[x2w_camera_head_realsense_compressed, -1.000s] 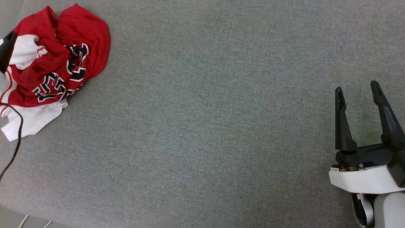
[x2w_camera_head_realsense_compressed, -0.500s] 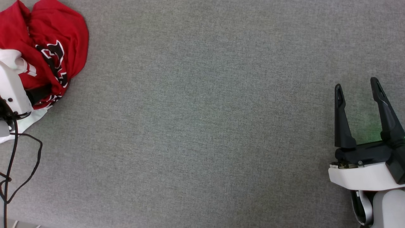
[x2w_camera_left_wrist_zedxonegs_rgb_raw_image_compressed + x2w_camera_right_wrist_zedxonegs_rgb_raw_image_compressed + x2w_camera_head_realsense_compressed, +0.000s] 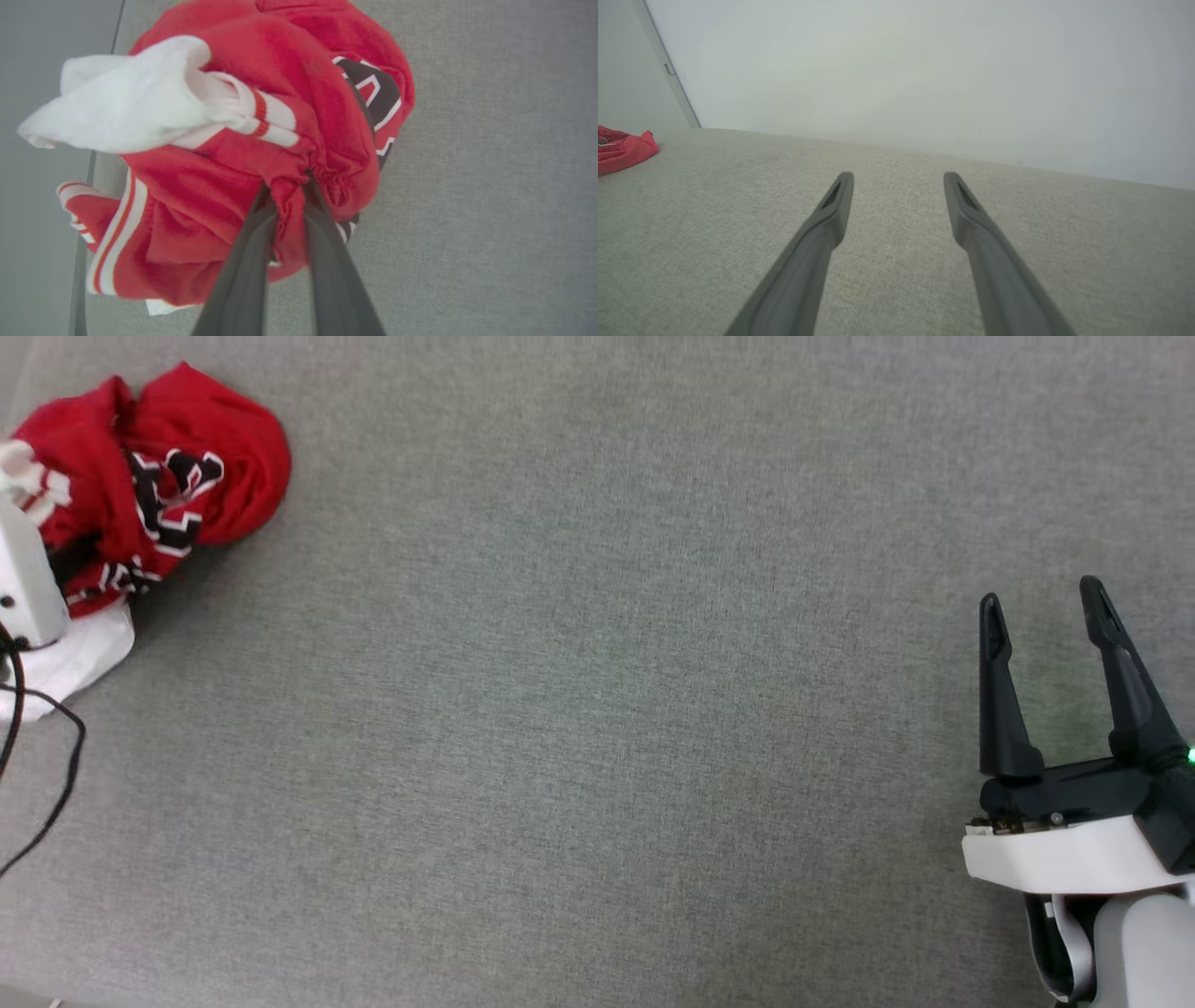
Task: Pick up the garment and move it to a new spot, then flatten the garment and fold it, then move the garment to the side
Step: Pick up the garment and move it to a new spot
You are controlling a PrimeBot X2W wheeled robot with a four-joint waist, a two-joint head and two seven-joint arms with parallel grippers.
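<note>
Pickup stage: left gripper (image 3: 288, 184) fingers pinched on a fold of the crumpled garment (image 3: 187, 205); right gripper (image 3: 1041, 595) fingers spread wide, empty. Relocating, flattening, folding and setting aside are not yet done.

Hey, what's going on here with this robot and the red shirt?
The robot's left claw is pinched on a fold of the crumpled red jersey at the far left of the grey surface. The jersey is a bunched heap, not yet flattened or folded. The right claw hangs open at the lower right, well apart from it, holding nothing.
</note>
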